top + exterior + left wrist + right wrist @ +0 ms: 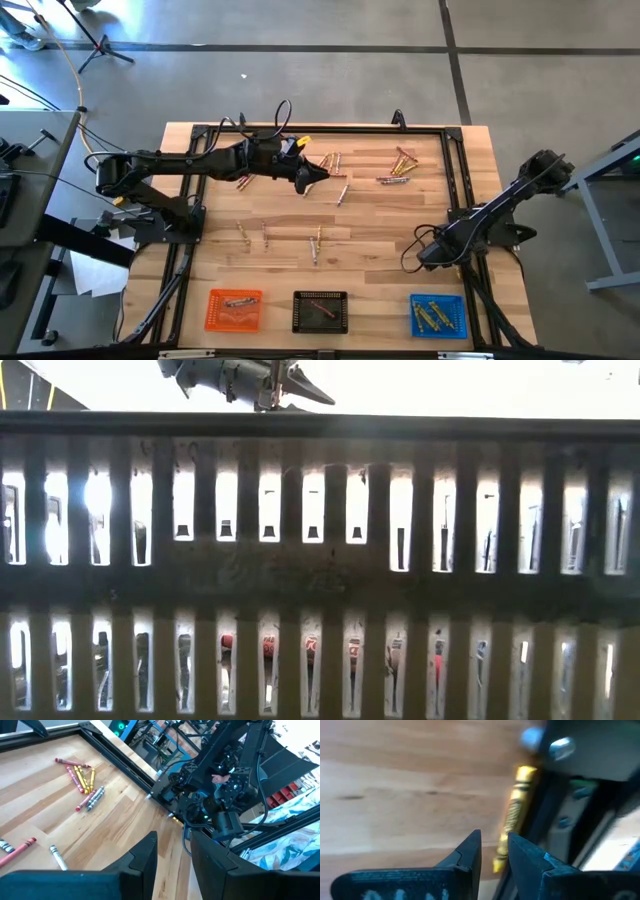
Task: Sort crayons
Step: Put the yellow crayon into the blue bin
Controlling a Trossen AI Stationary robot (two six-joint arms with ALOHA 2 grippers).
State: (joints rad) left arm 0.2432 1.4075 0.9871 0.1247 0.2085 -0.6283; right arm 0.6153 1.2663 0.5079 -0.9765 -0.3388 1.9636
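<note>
Plainly, the left tool (318, 176) hovers empty with its jaws a narrow gap apart over the table's (370, 245) far middle, crayons (398, 166) scattered around it, probably lining up a pick. The right tool (428, 258) waits near the right edge; a yellow crayon (514, 815) lies just beyond its narrow jaws, against the dark rail, not gripped.

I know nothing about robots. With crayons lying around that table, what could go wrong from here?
1. The yellow crayon by the right gripper lies close against the dark rail; a nudge might wedge it there.
2. The pile of crayons ahead of the open left gripper touch and cross, so it may grab two colours or scatter them.
</note>
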